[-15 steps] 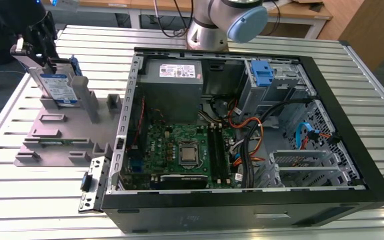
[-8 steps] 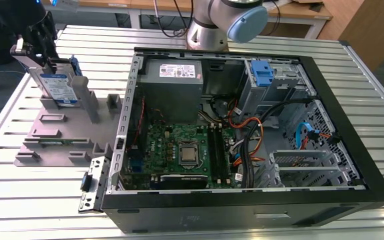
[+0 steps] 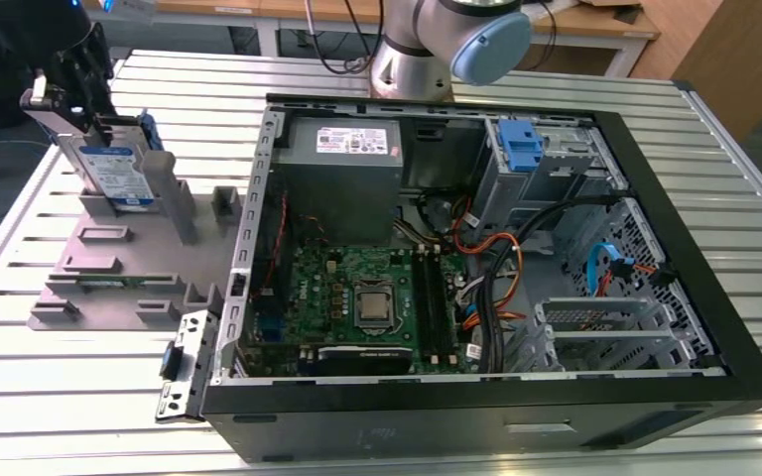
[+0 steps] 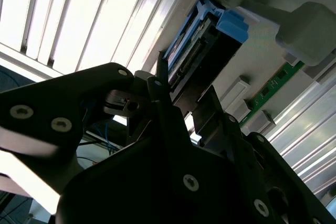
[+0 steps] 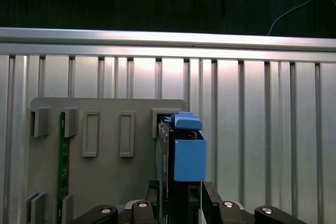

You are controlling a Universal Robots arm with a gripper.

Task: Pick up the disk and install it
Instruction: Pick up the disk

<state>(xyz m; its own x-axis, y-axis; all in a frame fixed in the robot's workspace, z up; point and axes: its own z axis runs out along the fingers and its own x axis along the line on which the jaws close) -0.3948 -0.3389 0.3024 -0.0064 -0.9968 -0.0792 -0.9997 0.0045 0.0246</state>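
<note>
— Where is the disk right now?

— I see it standing on edge at the far end of the grey fixture, on the exterior view's left, outside the computer case.

— And the gripper?

— It's right on top of the disk. In the first wrist view its fingers press against the two broad faces of the disk, one to each side, so I read it as clamped on the drive.

— Any room around it?

— Bare slatted table lies open on the exterior view's left. The fixture's low posts stand just near of the disk. The case's side wall is well apart, to the right. Inside the case, a blue clip sits at the far side, right of the power supply.
</note>
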